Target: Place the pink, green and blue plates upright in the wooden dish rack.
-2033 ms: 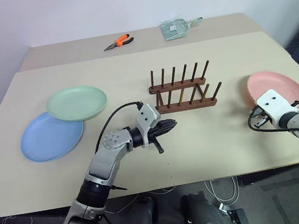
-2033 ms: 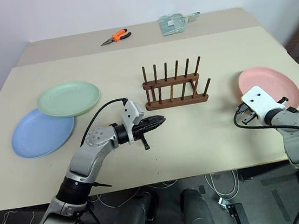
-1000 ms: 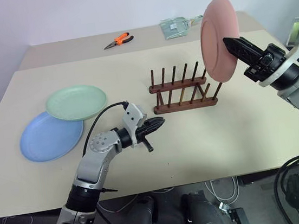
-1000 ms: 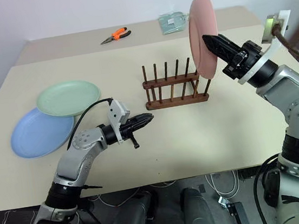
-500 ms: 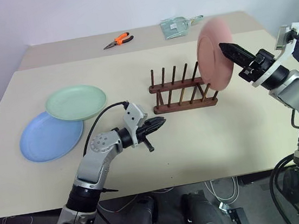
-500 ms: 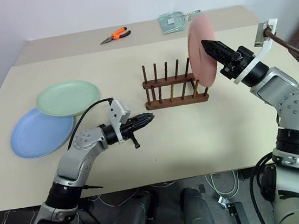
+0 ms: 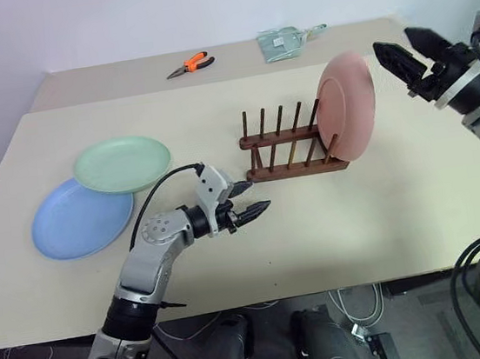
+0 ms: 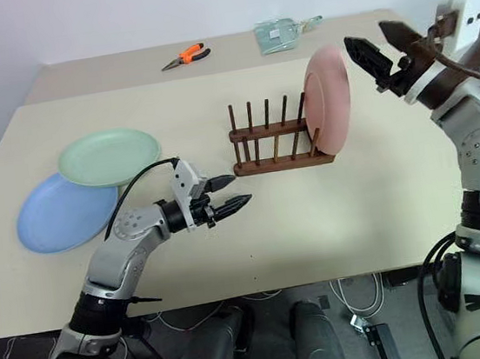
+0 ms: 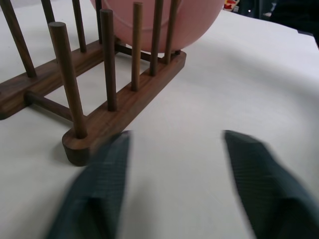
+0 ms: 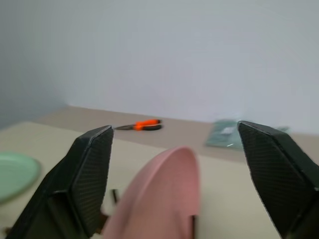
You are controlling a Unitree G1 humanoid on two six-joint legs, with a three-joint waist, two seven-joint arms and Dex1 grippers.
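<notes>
1. Pale beige table [image 7: 232, 259] under a plain white wall carries everything; a second tabletop behind it holds orange-handled pliers [image 7: 190, 66] and a clear plastic packet [image 7: 285, 44], both well clear of the work.

2. Near the table's middle stands the wooden dish rack [image 7: 284, 145], its two rails running left to right across the robot's front. The pink plate [image 7: 347, 106] stands upright at the rack's right end, leaning slightly between the last pegs, with no gripper touching it.

3. The right gripper [image 8: 379, 48] hangs above and to the right of that plate, apart from it, jaws spread wide and empty.

4. The green plate [image 7: 122, 164] lies flat at the left of the table, its near edge overlapping the blue plate [image 7: 81, 215], which lies flat under it and closer to the robot. Both are well apart from the rack.

5. The left gripper [image 7: 247, 198] sits low over the table between those plates and the rack, just off the rack's near-left end, pointing toward it, jaws wide and empty.

6. Judgement: the left arm is clearly the nearer one for the two remaining plates, which lie behind and to the left of where its jaws now point, so it must swing back leftward. The green plate sits on top and should go first.

7. Open pegs remain along the rack's left and middle. Bare table surrounds the plates, and the blue plate's left rim lies near the table edge.
</notes>
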